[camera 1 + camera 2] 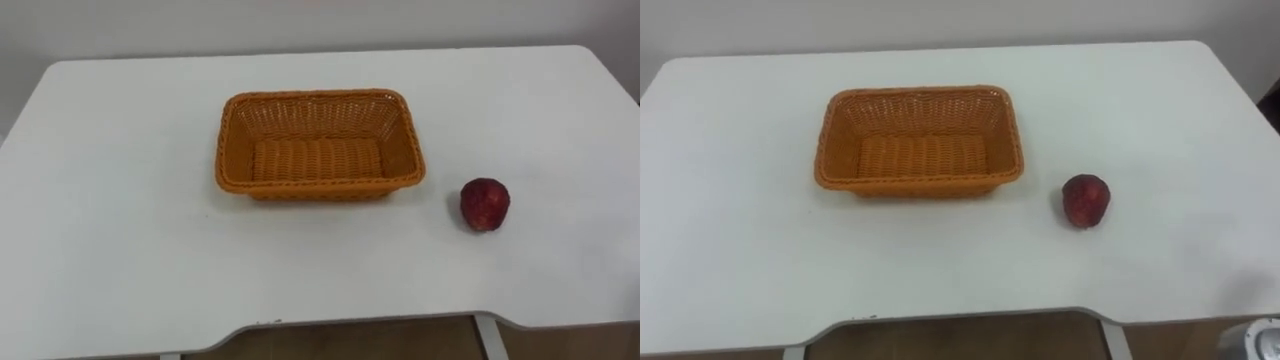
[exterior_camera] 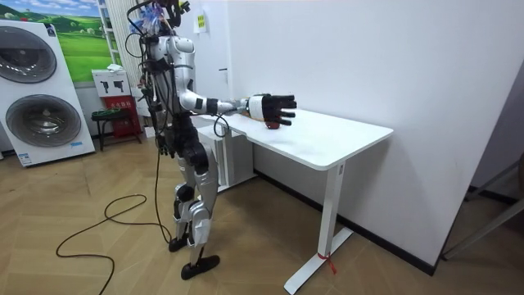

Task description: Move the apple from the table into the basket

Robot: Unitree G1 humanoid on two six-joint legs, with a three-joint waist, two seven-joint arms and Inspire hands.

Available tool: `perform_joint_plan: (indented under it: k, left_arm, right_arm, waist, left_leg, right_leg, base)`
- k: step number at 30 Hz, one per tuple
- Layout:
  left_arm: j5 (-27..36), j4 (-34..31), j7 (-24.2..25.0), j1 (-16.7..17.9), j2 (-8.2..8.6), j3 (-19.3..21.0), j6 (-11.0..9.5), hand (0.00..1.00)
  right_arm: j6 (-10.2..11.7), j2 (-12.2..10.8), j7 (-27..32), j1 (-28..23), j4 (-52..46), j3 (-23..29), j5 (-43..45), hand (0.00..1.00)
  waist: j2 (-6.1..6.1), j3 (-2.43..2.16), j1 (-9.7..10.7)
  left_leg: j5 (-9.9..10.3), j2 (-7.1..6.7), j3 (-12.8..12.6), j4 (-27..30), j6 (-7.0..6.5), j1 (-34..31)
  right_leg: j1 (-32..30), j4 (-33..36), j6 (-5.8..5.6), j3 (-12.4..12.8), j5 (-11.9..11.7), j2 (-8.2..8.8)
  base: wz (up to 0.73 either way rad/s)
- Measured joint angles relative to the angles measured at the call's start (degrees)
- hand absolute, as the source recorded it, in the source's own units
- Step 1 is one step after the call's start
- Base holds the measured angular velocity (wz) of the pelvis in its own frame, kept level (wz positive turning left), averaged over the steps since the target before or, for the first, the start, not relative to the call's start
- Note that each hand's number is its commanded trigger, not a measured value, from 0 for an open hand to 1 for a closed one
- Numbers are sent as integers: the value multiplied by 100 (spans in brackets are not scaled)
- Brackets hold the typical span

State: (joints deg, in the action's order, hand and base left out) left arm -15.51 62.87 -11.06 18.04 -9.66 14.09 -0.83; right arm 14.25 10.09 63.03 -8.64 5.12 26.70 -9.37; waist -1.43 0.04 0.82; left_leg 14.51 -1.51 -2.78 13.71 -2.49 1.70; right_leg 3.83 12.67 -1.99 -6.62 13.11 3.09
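Note:
A dark red apple (image 1: 485,204) sits on the white table (image 1: 120,200), to the right of an orange wicker basket (image 1: 318,146) with nothing in it. The two stand a short gap apart. In the room view I stand at the table's long front side with my right arm stretched forward. My right hand (image 2: 275,109) is open with its fingers spread, held just above the tabletop near the apple's side. My left hand (image 2: 168,147) hangs low by my hip.
The table stands against a white wall (image 2: 368,57). Its front edge (image 1: 330,322) curves in away from me. Washing machines (image 2: 37,90) and a small stool (image 2: 110,123) stand behind me on the wooden floor.

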Motion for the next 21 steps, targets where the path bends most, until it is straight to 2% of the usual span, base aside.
perform_joint_plan:
  k: [2,4,6,8,13,16,21]
  left_arm:
    - [-19,-30,-3,-2,-12,-106,-1,0]
    - [-18,-30,-3,-27,-12,-214,-1,0]
    - [-17,-29,-2,-79,-12,-287,-3,0]
    - [-9,-40,1,-83,-12,-378,-7,0]
    - [-14,-60,4,-73,-12,-423,-4,0]
    - [-14,-58,5,-73,-16,-421,-4,0]
    - [-12,-53,12,-69,-20,-421,-10,0]
  right_arm:
    - [-8,99,-267,-56,-263,-445,462,0]
    - [-16,177,-548,-84,-340,-816,514,0]
    - [-78,177,-850,-125,-343,-1070,512,0]
    - [-177,173,-1234,-181,-342,-1316,508,0]
    - [-184,176,-1845,-179,-327,-1683,509,0]
    - [-183,180,-2090,-177,-280,-1848,511,0]
    - [-187,169,-2471,-189,-128,-2083,594,0]
  waist:
    - [11,5,-24]
    - [-2,6,-31]
    - [-32,7,-97]
    - [-72,33,-144]
    - [-117,49,-256]
    - [-145,28,-288]
    - [-133,22,-298]
  left_leg:
    - [-2,4,-2,-1,2,2]
    - [-3,6,-7,1,3,6]
    - [-3,8,-11,-6,4,28]
    - [-3,8,-14,-12,4,80]
    - [-3,14,-8,-24,4,95]
    - [-3,14,2,-21,4,104]
    - [-3,7,2,-13,4,103]
  right_leg:
    - [6,-3,0,-2,0,-3]
    - [7,-3,0,-2,0,-3]
    - [24,-5,0,-2,0,-3]
    - [80,-10,0,-5,0,-2]
    - [94,-20,0,-23,-1,-6]
    - [110,-22,1,-56,-2,-5]
    - [153,-105,6,-54,-9,-4]
  base:
    - [0]
    - [0]
    - [0]
    - [0]
    - [0]
    - [0]
    - [0]
